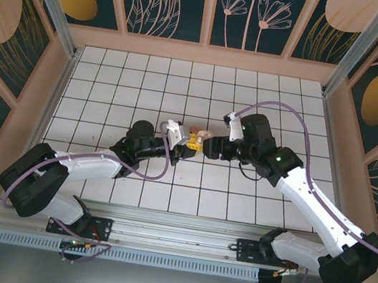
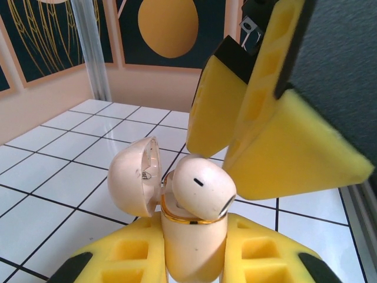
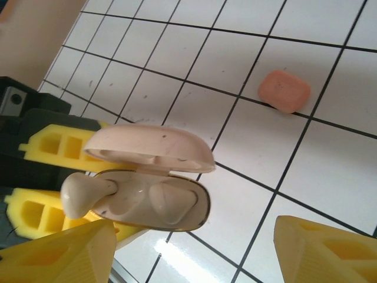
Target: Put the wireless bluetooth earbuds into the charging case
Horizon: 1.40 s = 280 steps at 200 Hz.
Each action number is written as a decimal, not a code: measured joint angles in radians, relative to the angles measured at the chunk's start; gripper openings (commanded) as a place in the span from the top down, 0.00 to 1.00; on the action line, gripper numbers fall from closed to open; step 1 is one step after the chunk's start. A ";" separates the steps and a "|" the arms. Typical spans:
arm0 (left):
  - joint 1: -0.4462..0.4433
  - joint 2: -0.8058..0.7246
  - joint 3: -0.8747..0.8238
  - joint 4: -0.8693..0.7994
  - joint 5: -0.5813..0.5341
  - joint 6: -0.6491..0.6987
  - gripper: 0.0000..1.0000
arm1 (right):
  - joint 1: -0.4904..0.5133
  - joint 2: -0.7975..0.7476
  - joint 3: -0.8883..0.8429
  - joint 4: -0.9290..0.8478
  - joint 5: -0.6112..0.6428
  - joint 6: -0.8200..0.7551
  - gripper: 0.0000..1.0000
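My left gripper is shut on the charging case, a pale pink-cream shell with a gold rim, held upright with its lid hinged open. One earbud rests tilted on the case's mouth, its stem in one well and its head sticking out over the rim. The other well holds a rounded pale shape; I cannot tell whether it is a bud. My right gripper hangs open just over the case, its yellow fingers close above the earbud. From above, both grippers meet at the case.
A small salmon-pink rounded-rectangle object lies on the white tiled floor beyond the case. Peach walls and a metal post bound the cell, and a rail runs along the near edge.
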<state>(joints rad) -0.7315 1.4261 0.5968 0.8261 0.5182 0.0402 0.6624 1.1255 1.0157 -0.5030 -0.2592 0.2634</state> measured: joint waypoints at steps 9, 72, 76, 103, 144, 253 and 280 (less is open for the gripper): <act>0.000 0.000 0.000 0.000 0.000 0.000 0.88 | 0.000 -0.011 -0.003 0.005 -0.013 -0.003 0.28; 0.000 0.000 0.000 0.000 -0.001 0.000 0.89 | 0.003 -0.080 -0.009 0.059 -0.058 -0.003 0.26; 0.000 0.000 0.000 0.000 -0.001 0.000 0.89 | 0.005 -0.076 -0.008 0.059 -0.058 -0.003 0.25; 0.000 0.000 0.000 0.000 -0.003 0.000 0.89 | 0.030 -0.021 0.005 0.058 -0.057 -0.004 0.25; 0.000 0.000 0.000 0.000 -0.011 -0.003 0.89 | 0.047 0.028 0.026 0.056 -0.037 -0.023 0.25; 0.000 -0.006 -0.002 0.000 -0.011 -0.003 0.89 | 0.052 0.045 0.048 0.024 0.041 -0.022 0.33; 0.000 -0.007 -0.005 0.000 -0.012 -0.004 0.89 | 0.050 0.045 0.048 0.024 0.035 -0.021 0.34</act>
<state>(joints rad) -0.7315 1.4189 0.5922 0.8265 0.5064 0.0364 0.7120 1.1706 1.0637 -0.4786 -0.2237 0.2420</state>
